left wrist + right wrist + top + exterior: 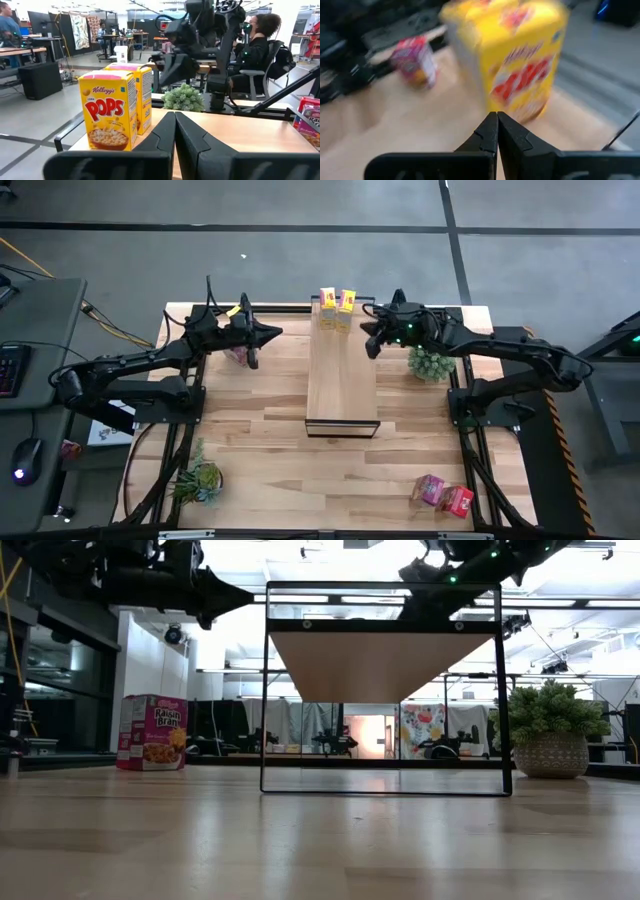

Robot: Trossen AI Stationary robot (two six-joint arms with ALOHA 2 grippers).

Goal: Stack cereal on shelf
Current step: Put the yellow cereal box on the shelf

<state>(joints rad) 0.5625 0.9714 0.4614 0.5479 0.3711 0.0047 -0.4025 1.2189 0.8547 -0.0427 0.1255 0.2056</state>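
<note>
Two yellow boxes on the shelf, both pincers shut and empty

Two yellow boxes (337, 309) stand upright, side by side, at the far end of the shelf (342, 390). We see our two arms raised over the table, one on each side of that end. The left gripper (270, 333) hangs off the shelf's left edge, its fingers pressed together on nothing; the yellow boxes lie ahead of its tips and a little to the side, and its own camera shows the nearer one reading "Pops" (109, 116) with the second (141, 95) close behind it. A pink box (238, 354) stands on the table just under this gripper, on the side away from the shelf; from table height it reads "Raisin Bran" (152, 733).

The right gripper (374, 343) hovers by the shelf's right edge, its fingers likewise closed and holding nothing. The yellow boxes are just in front of its tips (512, 55), near but not touching, and the pink box (415, 61) shows farther off beyond them. A potted plant (431, 364) sits on the table just behind and below this gripper.

Well away from both grippers, near the table's front right corner, a second pink box (428, 490) and a red box (457, 500) lie together. Another plant (198, 480) sits near the front left corner.
</note>
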